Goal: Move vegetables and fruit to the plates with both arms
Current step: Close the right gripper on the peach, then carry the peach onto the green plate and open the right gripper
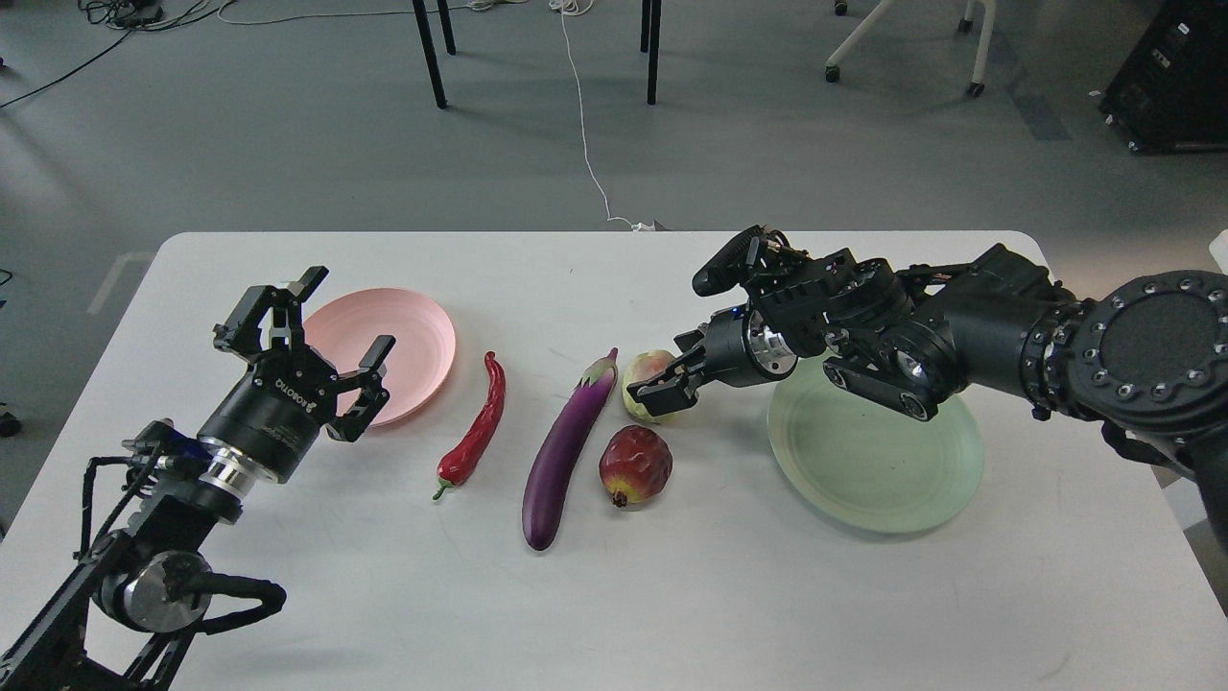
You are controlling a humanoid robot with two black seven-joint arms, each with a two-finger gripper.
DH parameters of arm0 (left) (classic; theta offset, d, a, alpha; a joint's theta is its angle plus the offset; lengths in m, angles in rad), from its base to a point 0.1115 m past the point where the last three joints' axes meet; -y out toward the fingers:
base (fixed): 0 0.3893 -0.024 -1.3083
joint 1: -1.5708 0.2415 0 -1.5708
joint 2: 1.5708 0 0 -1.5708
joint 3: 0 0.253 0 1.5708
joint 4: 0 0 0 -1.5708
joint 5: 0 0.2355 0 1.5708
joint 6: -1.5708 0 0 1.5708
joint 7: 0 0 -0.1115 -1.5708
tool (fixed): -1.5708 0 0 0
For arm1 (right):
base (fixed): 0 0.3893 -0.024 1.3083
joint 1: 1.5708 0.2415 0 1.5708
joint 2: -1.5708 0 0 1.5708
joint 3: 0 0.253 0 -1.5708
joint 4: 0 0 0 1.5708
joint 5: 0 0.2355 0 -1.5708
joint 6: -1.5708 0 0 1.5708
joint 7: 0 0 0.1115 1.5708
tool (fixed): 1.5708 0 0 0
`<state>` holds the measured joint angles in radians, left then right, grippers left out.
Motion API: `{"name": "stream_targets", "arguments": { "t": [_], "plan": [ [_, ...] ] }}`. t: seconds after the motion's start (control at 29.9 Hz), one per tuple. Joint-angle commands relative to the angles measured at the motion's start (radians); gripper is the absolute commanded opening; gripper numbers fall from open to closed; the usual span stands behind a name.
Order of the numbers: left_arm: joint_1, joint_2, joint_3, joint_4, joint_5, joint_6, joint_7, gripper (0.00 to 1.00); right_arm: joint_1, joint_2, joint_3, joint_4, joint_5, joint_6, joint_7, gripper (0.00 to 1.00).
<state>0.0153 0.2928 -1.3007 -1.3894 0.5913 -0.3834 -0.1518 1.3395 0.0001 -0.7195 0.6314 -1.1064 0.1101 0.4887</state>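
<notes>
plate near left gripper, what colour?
Pale pink plate, clearest in head view, by the left gripper.
</notes>
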Motion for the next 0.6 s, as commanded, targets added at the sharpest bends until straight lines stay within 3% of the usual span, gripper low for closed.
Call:
{"name": "stream_targets", "arguments": {
  "t": [0.0, 0.07, 0.23, 0.37, 0.57],
  "plan": [
    [0.002, 0.000, 0.000, -0.002, -0.001, 0.000, 0.000, 0.99, -0.017, 0.000, -0.001, -0.004, -0.001, -0.006, 0.000, 0.92],
    [0.002, 0.000, 0.000, -0.002, -0.001, 0.000, 0.000, 0.99, -0.022, 0.000, -0.001, -0.004, -0.001, -0.007, 0.000, 0.86],
    [0.002, 0.000, 0.000, -0.002, -0.001, 0.000, 0.000, 0.99, -0.022, 0.000, -0.005, -0.004, -0.001, -0.009, 0.000, 0.61],
    [0.002, 0.000, -0.002, -0.002, -0.001, 0.000, 0.000, 0.99, -0.019, 0.000, -0.009, -0.003, -0.001, -0.009, 0.000, 0.52],
    [0.003, 0.000, -0.002, -0.002, -0.001, 0.000, 0.000, 0.99, 0.045, 0.000, -0.011, 0.039, 0.000, -0.006, 0.000, 0.50]
  ]
}}
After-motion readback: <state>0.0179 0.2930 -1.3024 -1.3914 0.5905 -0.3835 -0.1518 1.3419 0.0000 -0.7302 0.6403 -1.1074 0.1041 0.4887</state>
